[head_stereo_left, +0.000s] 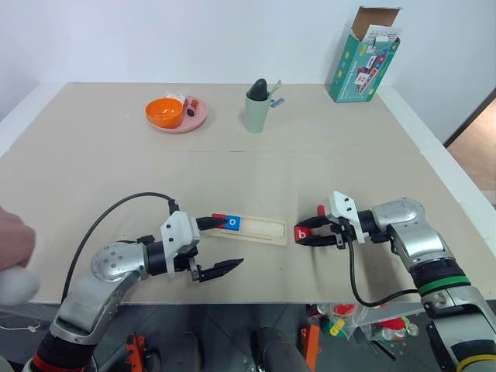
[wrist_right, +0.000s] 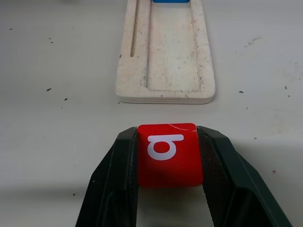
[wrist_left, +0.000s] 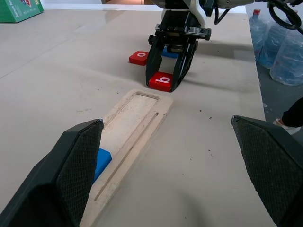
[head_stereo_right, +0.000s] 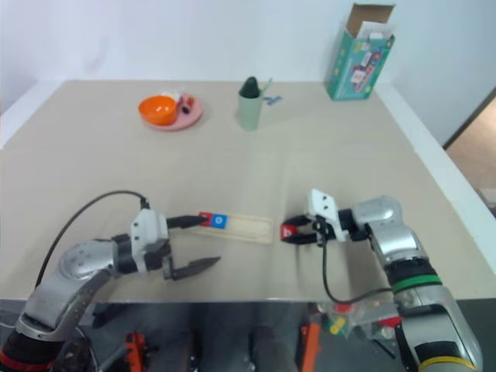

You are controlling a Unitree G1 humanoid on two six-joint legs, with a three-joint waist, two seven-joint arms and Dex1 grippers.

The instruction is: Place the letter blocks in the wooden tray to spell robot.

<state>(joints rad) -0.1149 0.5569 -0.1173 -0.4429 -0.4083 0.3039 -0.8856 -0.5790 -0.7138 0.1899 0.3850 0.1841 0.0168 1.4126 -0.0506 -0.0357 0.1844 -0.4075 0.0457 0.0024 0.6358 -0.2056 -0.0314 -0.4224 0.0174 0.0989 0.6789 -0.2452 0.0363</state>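
1. The tabletop carries one wooden tray, lying between my two pincers.
2. My left pincer stands wide apart, empty, one finger over the tray's left end.
3. My right pincer is clamped on the red b block, just off the tray's right end.
4. I count five letter blocks: a red block and a blue o block in the tray's left end, the b, a red o block and a blue block behind my right pincer.

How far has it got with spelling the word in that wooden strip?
Two tiles, a red one and a blue o, already sit at one end of the wooden tray. The right gripper is closed around the red b, on the table just short of the tray. A red o still waits on the table.
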